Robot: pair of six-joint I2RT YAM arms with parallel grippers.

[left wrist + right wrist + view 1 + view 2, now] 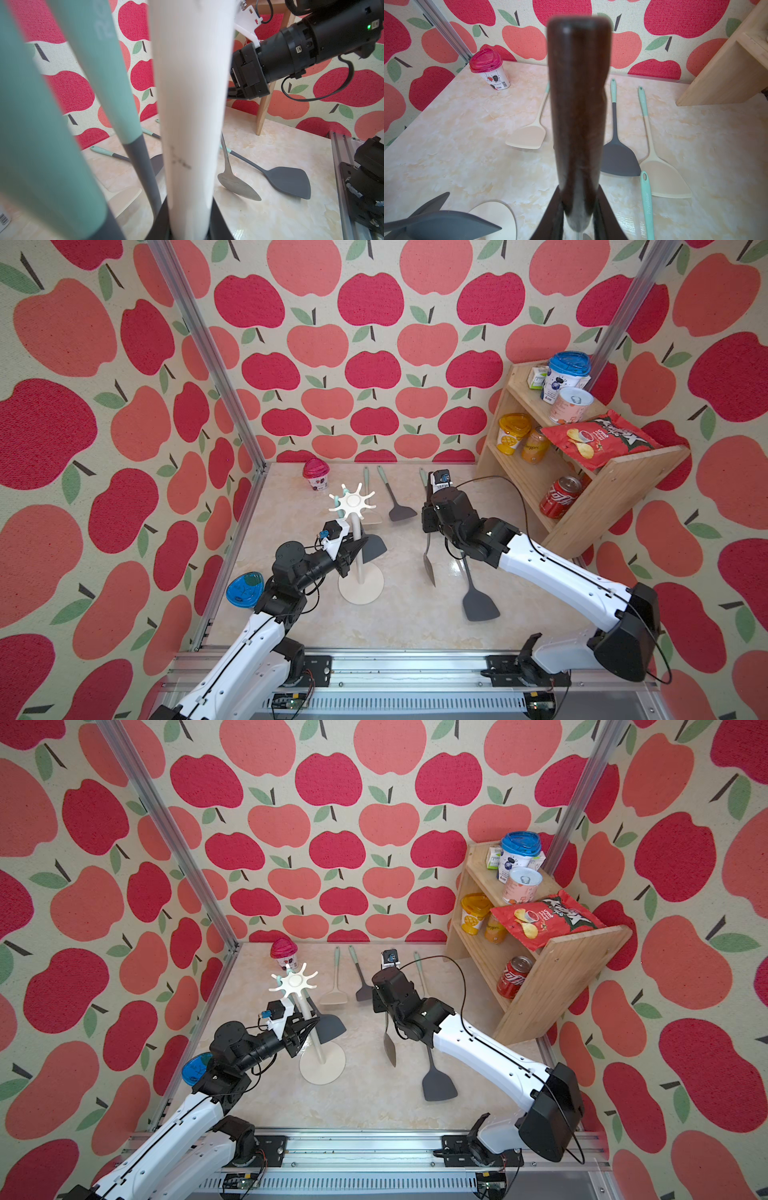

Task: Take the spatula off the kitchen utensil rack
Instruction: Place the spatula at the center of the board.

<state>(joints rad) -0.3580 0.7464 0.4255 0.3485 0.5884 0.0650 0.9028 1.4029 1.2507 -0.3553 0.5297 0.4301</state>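
Now: left gripper [353, 548] clamped on the kitchen utensil rack [353, 502] pole, grey turners [374, 548] hanging beside it; right gripper [579, 216] pinched on the spatula [428, 568] by its brown handle; spatula upright, off the rack, to its right, blade down near the table [395, 626].

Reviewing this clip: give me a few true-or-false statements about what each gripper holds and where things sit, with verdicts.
1. The left gripper is shut on the kitchen utensil rack, at its pole. True.
2. The right gripper holds a grey silicone spatula. False: it grips a metal spatula by its brown handle.
3. The rack's hooks are bare. False: teal-handled spatulas hang there.
4. The red-lidded cup stands on the table. True.
5. The cola can sits on the wooden shelf, lowest level. True.
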